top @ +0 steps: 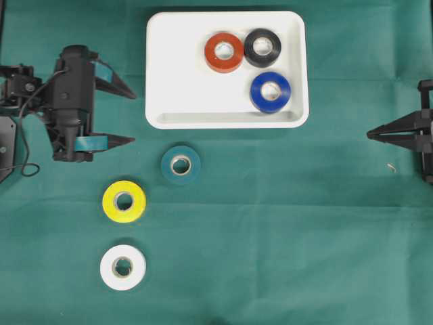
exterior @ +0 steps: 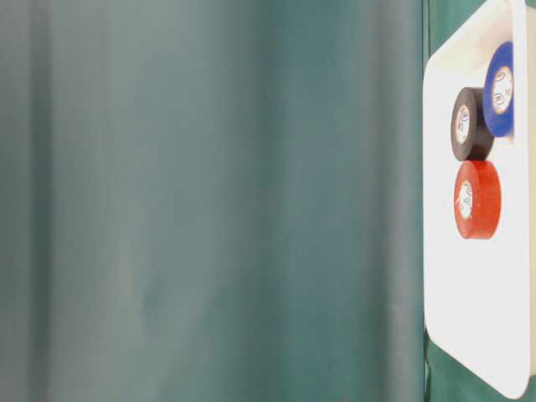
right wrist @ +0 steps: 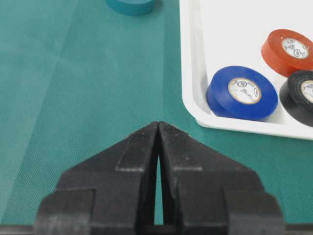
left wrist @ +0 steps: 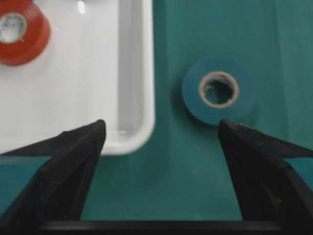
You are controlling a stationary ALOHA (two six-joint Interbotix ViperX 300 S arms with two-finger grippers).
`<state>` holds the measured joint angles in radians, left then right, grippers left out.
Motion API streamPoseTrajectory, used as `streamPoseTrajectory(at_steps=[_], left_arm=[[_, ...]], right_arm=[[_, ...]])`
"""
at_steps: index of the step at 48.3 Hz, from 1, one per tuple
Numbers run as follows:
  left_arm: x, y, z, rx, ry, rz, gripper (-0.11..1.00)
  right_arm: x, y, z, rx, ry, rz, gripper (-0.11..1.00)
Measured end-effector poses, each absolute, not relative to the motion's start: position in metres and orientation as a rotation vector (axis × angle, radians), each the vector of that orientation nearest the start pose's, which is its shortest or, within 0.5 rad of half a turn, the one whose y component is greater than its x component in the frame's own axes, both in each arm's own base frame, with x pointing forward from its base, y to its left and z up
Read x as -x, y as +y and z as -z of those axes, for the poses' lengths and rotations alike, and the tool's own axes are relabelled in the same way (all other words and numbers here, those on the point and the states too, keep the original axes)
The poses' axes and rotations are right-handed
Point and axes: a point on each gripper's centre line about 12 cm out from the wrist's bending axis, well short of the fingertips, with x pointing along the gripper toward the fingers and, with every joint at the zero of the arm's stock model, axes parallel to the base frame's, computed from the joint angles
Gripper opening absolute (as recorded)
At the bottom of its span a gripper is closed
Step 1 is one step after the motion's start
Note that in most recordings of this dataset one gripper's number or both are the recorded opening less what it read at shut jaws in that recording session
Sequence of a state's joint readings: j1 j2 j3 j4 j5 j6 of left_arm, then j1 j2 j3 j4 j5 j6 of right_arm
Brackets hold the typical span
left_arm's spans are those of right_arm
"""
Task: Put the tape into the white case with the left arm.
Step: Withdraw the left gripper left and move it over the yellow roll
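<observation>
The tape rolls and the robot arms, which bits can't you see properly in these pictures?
- Yellow roll and white roll: overhead view only; outside the other views.
- Teal roll: cut off by the right wrist view's top edge.
- Right gripper: arm cut by overhead's right edge.
- Roll labels: too small to read.
- White case: cut by the table-level view's right edge.

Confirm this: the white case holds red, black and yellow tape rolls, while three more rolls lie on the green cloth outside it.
Not quite: the third roll in the white case is the blue tape, not yellow, beside the red tape and black tape. The overhead view shows the yellow tape out on the cloth.
</observation>
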<state>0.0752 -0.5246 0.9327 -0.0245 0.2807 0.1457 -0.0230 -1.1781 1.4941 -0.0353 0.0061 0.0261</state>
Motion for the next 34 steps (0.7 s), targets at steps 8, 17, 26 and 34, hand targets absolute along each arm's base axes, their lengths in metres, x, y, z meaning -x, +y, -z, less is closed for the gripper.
streamPoseTrajectory(at_steps=[8,17,26,34], left_arm=[[-0.261,0.014,-0.219,-0.09,0.693,-0.009,0.93],[-0.261,0.012,-0.218,-0.092,0.696,0.0,0.93],[-0.257,0.008,-0.212,-0.096,0.72,0.015,0.93],[-0.251,-0.006,-0.205,-0.113,0.772,0.07,0.93]], right_arm=[[-0.143,-0.004,-0.166,0.004,0.322,0.023,-0.09],[-0.143,-0.004,-0.167,0.005,0.321,0.023,-0.09],[-0.143,-0.004,-0.166,0.005,0.322,0.023,-0.09],[-0.143,-0.004,-0.167,0.005,0.321,0.023,-0.09]])
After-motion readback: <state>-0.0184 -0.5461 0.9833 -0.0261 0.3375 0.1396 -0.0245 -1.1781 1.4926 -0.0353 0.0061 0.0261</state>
